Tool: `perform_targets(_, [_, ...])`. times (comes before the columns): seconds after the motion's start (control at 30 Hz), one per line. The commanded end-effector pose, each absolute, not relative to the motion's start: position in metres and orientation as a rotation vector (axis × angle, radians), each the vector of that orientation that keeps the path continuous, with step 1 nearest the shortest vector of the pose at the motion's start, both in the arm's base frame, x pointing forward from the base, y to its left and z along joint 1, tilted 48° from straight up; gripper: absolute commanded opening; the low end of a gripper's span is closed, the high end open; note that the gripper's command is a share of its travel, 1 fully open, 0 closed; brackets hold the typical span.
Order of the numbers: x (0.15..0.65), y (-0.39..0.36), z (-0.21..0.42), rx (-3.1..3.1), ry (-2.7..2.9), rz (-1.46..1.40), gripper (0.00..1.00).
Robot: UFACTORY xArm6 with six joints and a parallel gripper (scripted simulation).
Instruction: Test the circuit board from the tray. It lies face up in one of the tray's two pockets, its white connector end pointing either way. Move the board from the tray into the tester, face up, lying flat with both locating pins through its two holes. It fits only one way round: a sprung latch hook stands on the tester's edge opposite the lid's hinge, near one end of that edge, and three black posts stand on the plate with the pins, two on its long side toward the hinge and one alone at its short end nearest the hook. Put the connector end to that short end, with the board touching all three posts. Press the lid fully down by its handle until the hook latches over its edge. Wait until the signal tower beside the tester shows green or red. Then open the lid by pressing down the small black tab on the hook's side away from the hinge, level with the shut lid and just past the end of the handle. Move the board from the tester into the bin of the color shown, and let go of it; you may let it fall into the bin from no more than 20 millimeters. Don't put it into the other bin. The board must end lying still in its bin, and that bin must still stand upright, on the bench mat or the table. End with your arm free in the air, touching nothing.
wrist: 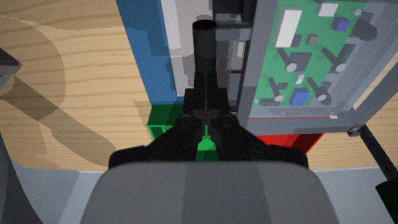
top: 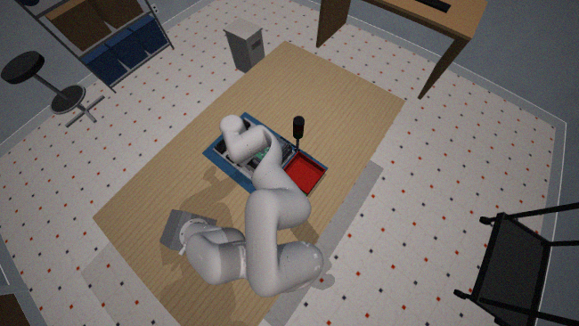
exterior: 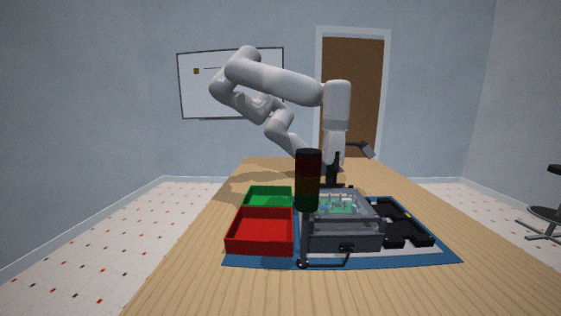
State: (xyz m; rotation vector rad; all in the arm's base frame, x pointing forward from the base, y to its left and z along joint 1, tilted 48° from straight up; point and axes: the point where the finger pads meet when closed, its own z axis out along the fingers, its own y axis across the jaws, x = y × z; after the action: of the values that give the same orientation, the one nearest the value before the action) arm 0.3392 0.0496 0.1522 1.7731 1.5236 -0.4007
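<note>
Two bins, green (exterior: 267, 196) behind red (exterior: 261, 230), stand at the left of the blue mat (exterior: 431, 259). Just right of them is the unlit signal tower (exterior: 308, 179), then the grey tester (exterior: 345, 237) and the black tray (exterior: 401, 224). The circuit board (exterior: 338, 205) lies face up in the tester under the lid (wrist: 248, 80), and the tray's pockets look bare. The arm's jaws are closed on nothing and point down at a black bar (wrist: 205, 50) on the far side of the tester, which seems to be the lid's handle; contact cannot be made out. The step appears to be pressing the lid down, or waiting for a light. The narrow closed tips could slide off the rounded bar and leave the hook unlatched, so the tower would stay dark. The tower stands close on the left, and a sideways swing would strike it. The room straight above is open, and the wooden surface (exterior: 496, 285) spreads wide past the mat's edges.
</note>
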Motion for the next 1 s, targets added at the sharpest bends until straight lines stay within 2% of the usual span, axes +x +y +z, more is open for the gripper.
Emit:
perform_targets(0.0, [0.340, 0.049, 0.152, 1.773, 1.524, -0.397, 0.00])
perform_targets(0.57, [0.339, 0.053, 0.155, 1.773, 1.524, -0.397, 0.00])
perform_targets(0.97, [0.328, 0.087, 0.188, 1.773, 1.524, -0.397, 0.00])
